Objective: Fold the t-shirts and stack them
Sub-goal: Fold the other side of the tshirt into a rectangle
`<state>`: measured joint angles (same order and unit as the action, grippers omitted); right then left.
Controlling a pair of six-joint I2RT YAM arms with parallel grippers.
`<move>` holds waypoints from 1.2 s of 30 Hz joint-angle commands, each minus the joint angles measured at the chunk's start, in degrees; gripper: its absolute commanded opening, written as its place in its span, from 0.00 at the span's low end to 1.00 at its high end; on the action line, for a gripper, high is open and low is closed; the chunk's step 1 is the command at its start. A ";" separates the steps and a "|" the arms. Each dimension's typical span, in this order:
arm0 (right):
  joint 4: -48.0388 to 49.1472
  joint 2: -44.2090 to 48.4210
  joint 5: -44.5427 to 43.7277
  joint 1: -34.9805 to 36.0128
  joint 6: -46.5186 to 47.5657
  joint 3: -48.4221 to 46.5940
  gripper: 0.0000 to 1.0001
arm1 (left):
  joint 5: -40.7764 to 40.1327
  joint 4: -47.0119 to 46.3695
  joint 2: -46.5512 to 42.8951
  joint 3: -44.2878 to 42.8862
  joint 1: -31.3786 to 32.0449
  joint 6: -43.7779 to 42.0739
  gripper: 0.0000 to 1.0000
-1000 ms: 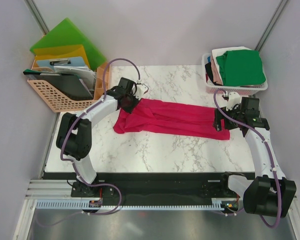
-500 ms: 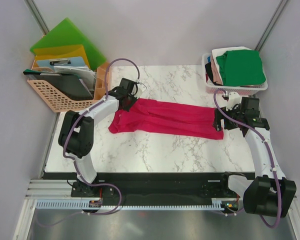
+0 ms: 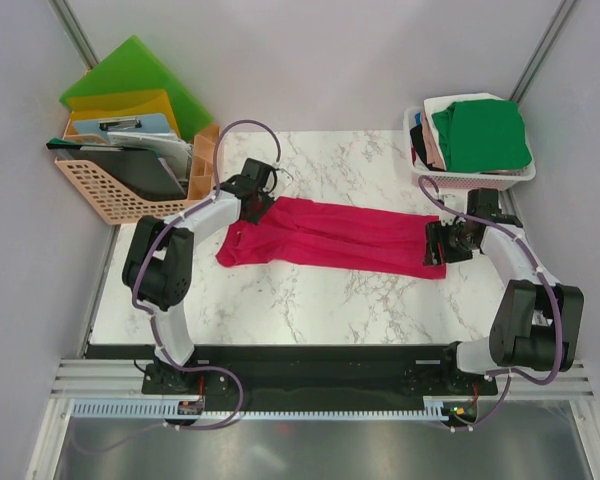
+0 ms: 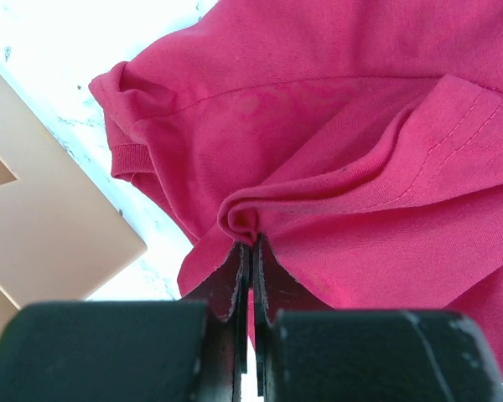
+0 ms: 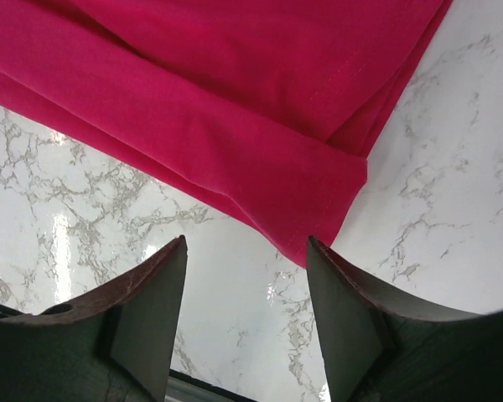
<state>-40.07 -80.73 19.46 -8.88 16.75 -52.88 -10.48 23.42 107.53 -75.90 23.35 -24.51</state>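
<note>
Across the worktop (image 3: 310,300) the shirt (image 3: 330,235) lies stretched in a long band between our arms. Our left tool (image 4: 251,249) is clenched on a fold at its left end. Since a second ago that end has been drawn outward and flatter. Our right arm has come down, and our right tool (image 5: 245,266) now stands spread over the shirt's right corner, holding nothing. We judge the cloth still rumpled, not yet ready for folding. We can read no labels or writing.

My top view is evenly bright and sharp; in the left wrist view the bench (image 4: 33,33) glares white upper left, left end effector (image 4: 251,251) blurred
</note>
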 commanded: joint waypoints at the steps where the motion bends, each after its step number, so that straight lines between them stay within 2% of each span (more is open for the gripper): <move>1: 0.78 0.57 2.15 -0.17 -0.14 -2.57 0.61 | -1.12 -1.89 -2.14 -0.92 -0.59 -1.33 0.02; 4: 1.05 -0.13 2.77 -0.17 -0.49 -2.75 0.52 | -0.33 -1.80 -4.24 -0.39 -0.59 -0.98 0.02; 19: 0.88 -2.50 2.86 -0.08 0.56 -2.84 0.59 | 4.77 2.24 -20.33 6.37 -0.59 2.19 0.02; 24: 0.44 -3.91 3.39 0.01 0.56 -3.63 0.70 | 3.98 2.16 -20.43 8.66 -0.68 2.19 0.02; 36: 0.17 -2.33 3.83 0.36 1.18 -2.66 0.70 | 1.25 1.72 -16.21 6.90 -0.68 1.31 0.02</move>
<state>-39.92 -84.40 22.00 -8.84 16.88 -54.57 -7.73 26.06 90.52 -67.16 22.96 -23.83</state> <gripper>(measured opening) 0.705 0.031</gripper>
